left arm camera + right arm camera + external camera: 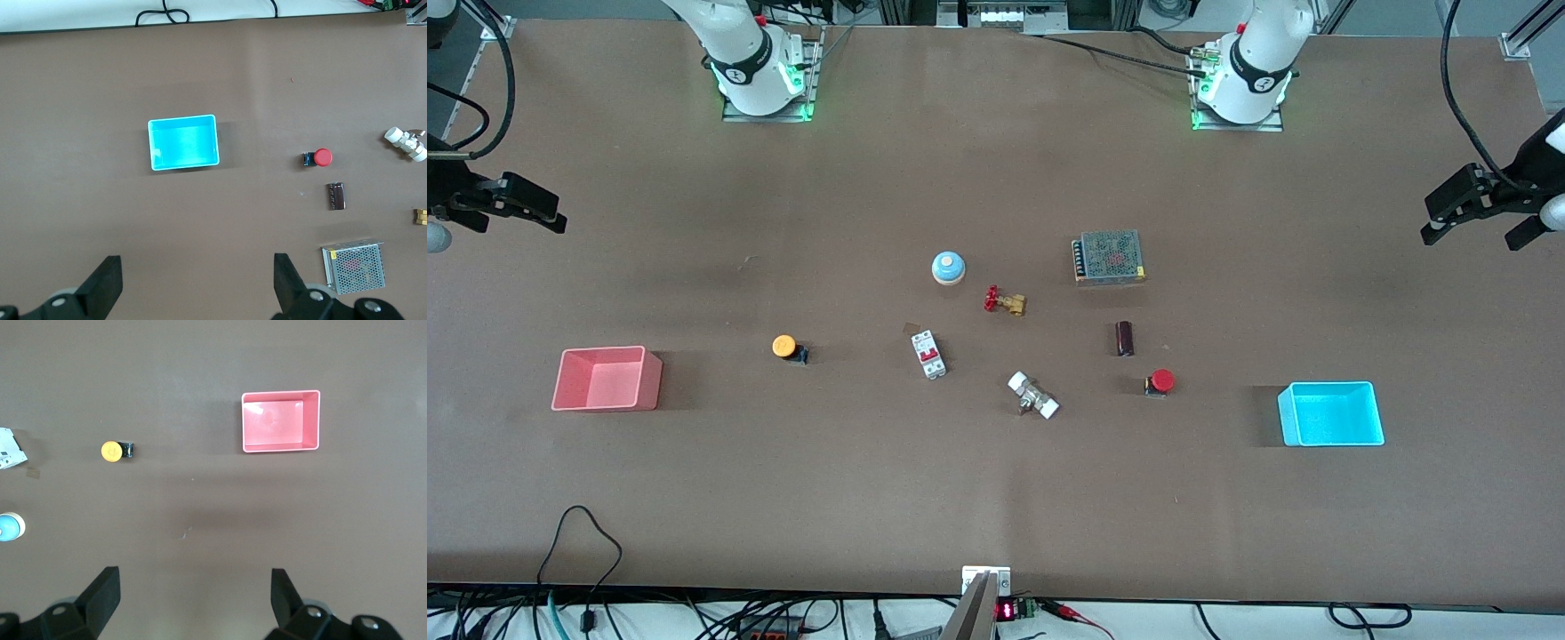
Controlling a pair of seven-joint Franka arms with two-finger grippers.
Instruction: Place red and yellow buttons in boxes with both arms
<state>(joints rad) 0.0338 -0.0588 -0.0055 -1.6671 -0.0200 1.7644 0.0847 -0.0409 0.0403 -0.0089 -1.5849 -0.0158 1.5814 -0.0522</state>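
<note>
The orange-yellow button (pixel 785 346) stands upright on the table, its cap on top and its black base below. It rests between the pink-red bin (pixel 607 379) and a white circuit breaker with red levers (pixel 928 354), apart from both, with open table between button and bin. The red button (pixel 1160 381) also stands upright, its cap on top and its base below, between a white-capped pipe fitting (pixel 1033 396) and the cyan bin (pixel 1331 413), touching neither. A dark cylindrical capacitor (pixel 1125 339) lies near it, farther from the front camera, and a mesh-covered power supply (pixel 1109 257) lies farther still. A blue domed button (pixel 948 268) and a red-handled brass valve (pixel 1003 300) sit near the table's middle. Both bins stand upright with nothing inside. The right gripper (pixel 511 204) hangs over the right arm's end of the table, jaws spread wide, holding nothing. The left gripper (pixel 1480 218) hangs over the left arm's end, jaws likewise spread and holding nothing.
</note>
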